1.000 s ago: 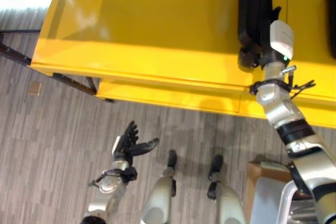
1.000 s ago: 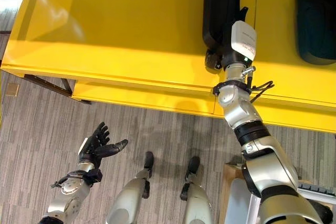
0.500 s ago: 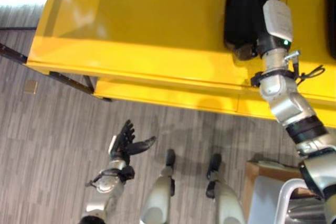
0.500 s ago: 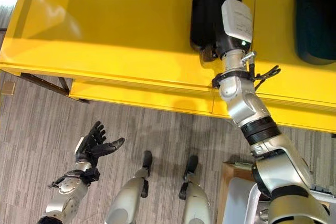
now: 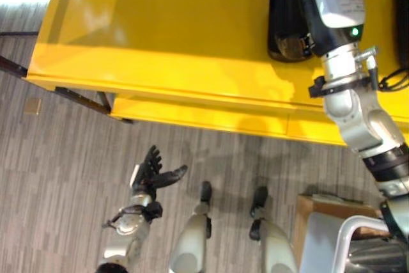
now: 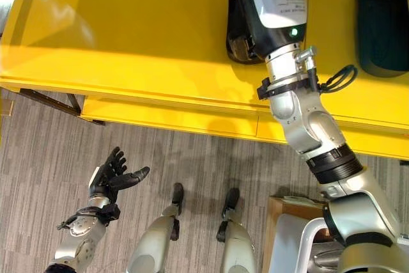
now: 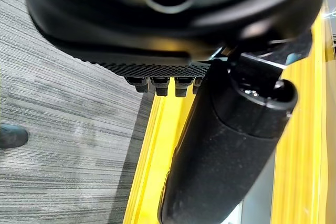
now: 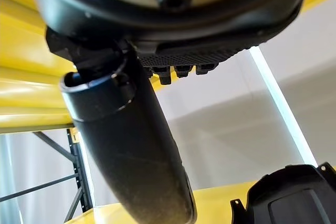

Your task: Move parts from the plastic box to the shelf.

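A black moulded part (image 5: 285, 25) lies on the yellow shelf (image 5: 160, 30) at the upper right. My right arm reaches up over it, and the white wrist unit covers much of the part. In the right wrist view my right hand (image 8: 131, 150) has its thumb straight and its fingers uncurled, with nothing between them, and a black part (image 8: 286, 198) sits on the shelf apart from it. A second dark part (image 6: 382, 23) rests further right on the shelf. My left hand (image 5: 151, 174) hangs low over the floor, open with fingers spread.
Below the shelf top runs a lower yellow ledge (image 5: 204, 116). Dark frame legs (image 5: 77, 97) stand at the shelf's left end. A brown stand (image 5: 317, 209) carrying a grey container (image 5: 326, 241) stands at the lower right. Grey striped floor (image 5: 64, 177) lies in front of the shelf.
My right arm has risen towards the camera and swung a little left. The black part has shifted left on the shelf. My left hand has stayed put.
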Controlling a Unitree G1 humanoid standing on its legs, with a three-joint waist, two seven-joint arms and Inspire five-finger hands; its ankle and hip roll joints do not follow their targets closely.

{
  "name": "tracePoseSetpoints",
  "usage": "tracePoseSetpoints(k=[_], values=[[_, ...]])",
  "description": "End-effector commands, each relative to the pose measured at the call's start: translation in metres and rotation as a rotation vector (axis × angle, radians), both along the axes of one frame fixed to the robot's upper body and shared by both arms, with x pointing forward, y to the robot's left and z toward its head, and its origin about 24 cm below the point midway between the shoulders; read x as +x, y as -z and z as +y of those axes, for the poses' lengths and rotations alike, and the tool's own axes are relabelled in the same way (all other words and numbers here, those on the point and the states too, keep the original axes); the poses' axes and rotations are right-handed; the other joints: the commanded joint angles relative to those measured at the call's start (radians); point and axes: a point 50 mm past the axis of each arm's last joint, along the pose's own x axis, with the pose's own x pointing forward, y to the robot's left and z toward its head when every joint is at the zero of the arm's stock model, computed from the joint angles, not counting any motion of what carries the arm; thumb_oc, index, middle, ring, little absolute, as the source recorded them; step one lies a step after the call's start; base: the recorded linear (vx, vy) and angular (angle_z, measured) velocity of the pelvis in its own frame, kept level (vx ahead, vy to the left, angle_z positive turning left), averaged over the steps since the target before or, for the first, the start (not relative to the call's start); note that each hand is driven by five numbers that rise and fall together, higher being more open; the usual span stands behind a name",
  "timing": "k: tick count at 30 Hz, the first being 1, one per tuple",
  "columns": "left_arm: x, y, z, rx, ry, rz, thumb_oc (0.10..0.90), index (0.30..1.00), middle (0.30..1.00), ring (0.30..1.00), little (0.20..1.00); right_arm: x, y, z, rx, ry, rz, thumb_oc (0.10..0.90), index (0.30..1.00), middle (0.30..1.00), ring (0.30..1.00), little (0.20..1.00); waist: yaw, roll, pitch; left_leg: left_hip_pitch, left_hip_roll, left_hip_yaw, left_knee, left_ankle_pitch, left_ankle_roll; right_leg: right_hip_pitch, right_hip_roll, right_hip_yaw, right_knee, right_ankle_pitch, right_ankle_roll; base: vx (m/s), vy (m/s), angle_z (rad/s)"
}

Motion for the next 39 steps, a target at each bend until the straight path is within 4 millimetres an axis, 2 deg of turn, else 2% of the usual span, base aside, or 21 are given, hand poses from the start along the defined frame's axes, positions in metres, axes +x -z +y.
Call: tracePoseSetpoints(k=[1, 4, 5, 6, 7, 8, 10, 15, 18, 19, 20, 21, 22, 23, 24, 28, 34, 36, 37, 38, 39], values=[[-0.003, -0.015, 0.002, 0.036, -0.018, -0.101, 0.900, 1.000, 1.000, 1.000, 1.000, -0.025, -0.033, 0.002, 0.057, -0.115, -0.184, 0.900, 1.000, 1.000, 1.000, 1.000, 0.002, -0.019, -0.100, 0.076, 0.039, -0.085, -0.030, -0.066, -0.009, -0.086, -0.112, 0.064, 0.225, -0.088, 0.097, 0.01, -0.031, 0.00], [-0.005, -0.012, -0.002, 0.022, -0.025, -0.086, 0.900, 1.000, 1.000, 1.000, 1.000, -0.034, 0.001, 0.002, 0.272, -0.300, -0.049, 0.900, 1.000, 1.000, 1.000, 1.000, -0.014, -0.027, -0.112, 0.095, 0.052, -0.092, -0.056, -0.051, -0.019, -0.071, -0.099, 0.067, 0.227, -0.101, 0.091, 0.03, -0.076, 0.01], [-0.006, -0.010, -0.004, 0.011, -0.024, -0.082, 0.900, 1.000, 1.000, 1.000, 1.000, -0.040, 0.027, 0.002, 0.409, -0.393, 0.039, 0.900, 1.000, 1.000, 1.000, 1.000, -0.022, -0.033, -0.121, 0.116, 0.065, -0.094, -0.082, -0.039, -0.029, -0.055, -0.085, 0.068, 0.228, -0.117, 0.087, 0.02, -0.090, 0.05], [-0.006, -0.010, -0.004, 0.012, -0.023, -0.081, 0.900, 1.000, 1.000, 1.000, 1.000, -0.040, 0.027, 0.001, 0.410, -0.392, 0.039, 0.900, 1.000, 1.000, 1.000, 1.000, -0.021, -0.033, -0.123, 0.113, 0.065, -0.095, -0.083, -0.035, -0.029, -0.056, -0.084, 0.067, 0.224, -0.112, 0.086, 0.05, -0.137, 0.07], [-0.009, -0.006, -0.008, -0.001, -0.022, -0.068, 0.900, 1.000, 1.000, 1.000, 1.000, -0.049, 0.053, 0.003, 0.573, -0.491, 0.116, 0.900, 1.000, 1.000, 1.000, 1.000, -0.033, -0.035, -0.134, 0.134, 0.082, -0.101, -0.117, -0.011, -0.042, -0.042, -0.069, 0.064, 0.232, -0.136, 0.080, 0.03, -0.112, 0.01], [-0.011, -0.005, -0.008, -0.004, -0.028, -0.063, 0.900, 1.000, 1.000, 1.000, 1.000, -0.052, 0.067, 0.005, 0.630, -0.532, 0.179, 0.900, 1.000, 1.000, 1.000, 1.000, -0.037, -0.039, -0.141, 0.145, 0.093, -0.104, -0.135, 0.001, -0.046, -0.037, -0.058, 0.063, 0.236, -0.145, 0.074, 0.03, -0.151, 0.02], [-0.012, -0.004, -0.007, -0.004, -0.028, -0.060, 0.900, 1.000, 1.000, 1.000, 1.000, -0.056, 0.074, 0.006, 0.620, -0.548, 0.224, 0.900, 1.000, 1.000, 1.000, 1.000, -0.042, -0.041, -0.153, 0.146, 0.107, -0.105, -0.145, 0.013, -0.050, -0.036, -0.048, 0.059, 0.237, -0.152, 0.068, 0.01, -0.090, 0.00], [-0.019, -0.003, -0.005, 0.000, -0.028, -0.061, 0.900, 1.000, 1.000, 1.000, 1.000, -0.073, 0.108, 0.005, 0.821, -0.702, 0.414, 0.900, 1.000, 1.000, 1.000, 1.000, -0.067, -0.065, -0.196, 0.168, 0.172, -0.101, -0.151, 0.048, -0.072, -0.015, 0.014, 0.058, 0.247, -0.193, 0.042, 0.04, -0.154, -0.06], [-0.021, -0.004, -0.004, 0.003, -0.030, -0.068, 0.900, 1.000, 1.000, 1.000, 1.000, -0.074, 0.113, 0.008, 0.869, -0.748, 0.454, 0.900, 1.000, 1.000, 1.000, 1.000, -0.068, -0.071, -0.216, 0.191, 0.185, -0.117, -0.151, 0.077, -0.072, 0.000, 0.041, 0.083, 0.230, -0.191, 0.035, 0.04, -0.046, -0.15], [-0.021, -0.005, -0.004, -0.003, -0.036, -0.075, 0.900, 1.000, 1.000, 1.000, 1.000, -0.072, 0.114, 0.011, 0.881, -0.765, 0.469, 0.900, 1.000, 1.000, 1.000, 1.000, -0.056, -0.072, -0.214, 0.201, 0.170, -0.166, -0.143, 0.088, -0.069, 0.009, 0.050, 0.107, 0.220, -0.188, 0.033, 0.04, 0.076, -0.15], [-0.022, -0.006, -0.006, -0.014, -0.033, -0.084, 0.900, 1.000, 1.000, 1.000, 1.000, -0.069, 0.112, 0.017, 0.857, -0.785, 0.484, 0.900, 1.000, 1.000, 1.000, 1.000, -0.038, -0.072, -0.219, 0.190, 0.121, -0.289, -0.126, 0.090, -0.069, 0.018, 0.062, 0.148, 0.185, -0.174, 0.034, 0.01, 0.078, -0.36], [-0.022, -0.006, -0.006, -0.014, -0.033, -0.084, 0.900, 1.000, 1.000, 1.000, 1.000, -0.069, 0.112, 0.017, 0.856, -0.785, 0.483, 0.900, 1.000, 1.000, 1.000, 1.000, -0.042, -0.072, -0.222, 0.182, 0.119, -0.293, -0.122, 0.092, -0.069, 0.017, 0.061, 0.145, 0.179, -0.169, 0.035, 0.01, 0.076, -0.67], [-0.024, -0.007, -0.005, -0.018, -0.037, -0.092, 0.900, 1.000, 1.000, 1.000, 1.000, -0.067, 0.110, 0.020, 0.855, -0.798, 0.482, 0.900, 1.000, 1.000, 1.000, 1.000, -0.033, -0.077, -0.226, 0.173, 0.078, -0.371, -0.096, 0.068, -0.064, 0.026, 0.066, 0.174, 0.151, -0.157, 0.041, 0.01, 0.029, -1.05], [-0.024, -0.007, -0.005, -0.018, -0.037, -0.092, 0.900, 1.000, 1.000, 1.000, 1.000, -0.067, 0.110, 0.020, 0.855, -0.798, 0.482, 0.900, 1.000, 1.000, 1.000, 1.000, -0.033, -0.077, -0.226, 0.173, 0.078, -0.371, -0.096, 0.068, -0.064, 0.026, 0.066, 0.174, 0.151, -0.157, 0.041, 0.05, 0.088, -1.06], [-0.027, -0.009, -0.003, -0.027, -0.042, -0.106, 0.900, 1.000, 1.000, 1.000, 1.000, -0.066, 0.106, 0.023, 0.834, -0.817, 0.482, 0.900, 1.000, 1.000, 1.000, 1.000, -0.037, -0.080, -0.238, 0.170, 0.049, -0.394, -0.082, 0.006, -0.057, 0.037, 0.067, 0.215, 0.127, -0.137, 0.052, 0.11, 0.218, -0.96], [-0.030, -0.009, -0.001, 0.000, -0.011, -0.102, 0.900, 1.000, 1.000, 1.000, 1.000, -0.071, 0.112, 0.011, 0.841, -0.762, 0.487, 0.900, 1.000, 1.000, 1.000, 1.000, -0.055, -0.079, -0.276, 0.203, 0.016, -0.319, -0.050, -0.083, -0.023, 0.109, 0.009, 0.227, 0.040, -0.099, 0.081, 0.11, 0.245, -0.35], [-0.026, -0.020, 0.006, 0.093, 0.037, -0.131, 0.900, 1.000, 1.000, 1.000, 1.000, -0.070, 0.111, 0.006, 0.865, -0.737, 0.473, 0.900, 1.000, 1.000, 1.000, 1.000, -0.074, -0.096, -0.262, 0.200, -0.075, -0.204, 0.089, -0.201, 0.036, 0.107, -0.067, 0.305, -0.013, 0.006, 0.135, -0.01, 0.323, -0.32], [-0.024, -0.023, 0.007, 0.105, 0.038, -0.141, 0.900, 1.000, 1.000, 1.000, 1.000, -0.069, 0.111, 0.007, 0.871, -0.741, 0.473, 0.900, 1.000, 1.000, 1.000, 1.000, -0.075, -0.101, -0.256, 0.195, -0.091, -0.181, 0.111, -0.218, 0.045, 0.101, -0.077, 0.324, -0.023, 0.032, 0.146, -0.07, 0.251, -0.44], [-0.020, -0.029, 0.008, 0.131, 0.043, -0.169, 0.900, 1.000, 1.000, 1.000, 1.000, -0.069, 0.109, 0.008, 0.882, -0.750, 0.458, 0.900, 1.000, 1.000, 1.000, 1.000, -0.086, -0.103, -0.245, 0.196, -0.109, -0.144, 0.125, -0.241, 0.060, 0.084, -0.087, 0.359, -0.048, 0.096, 0.164, -0.08, 0.186, -0.36], [-0.020, -0.030, 0.009, 0.131, 0.043, -0.170, 0.900, 1.000, 1.000, 1.000, 1.000, -0.069, 0.109, 0.008, 0.883, -0.751, 0.457, 0.900, 1.000, 1.000, 1.000, 1.000, -0.084, -0.107, -0.246, 0.192, -0.112, -0.141, 0.124, -0.238, 0.060, 0.080, -0.089, 0.363, -0.050, 0.099, 0.166, -0.18, 0.339, -0.47], [-0.015, -0.037, 0.009, 0.149, 0.041, -0.204, 0.900, 1.000, 1.000, 1.000, 1.000, -0.070, 0.107, 0.010, 0.882, -0.762, 0.448, 0.900, 1.000, 1.000, 1.000, 1.000, -0.096, -0.113, -0.234, 0.180, -0.125, -0.096, 0.146, -0.248, 0.071, 0.056, -0.097, 0.378, -0.080, 0.157, 0.178, -0.11, 0.160, -0.50]])
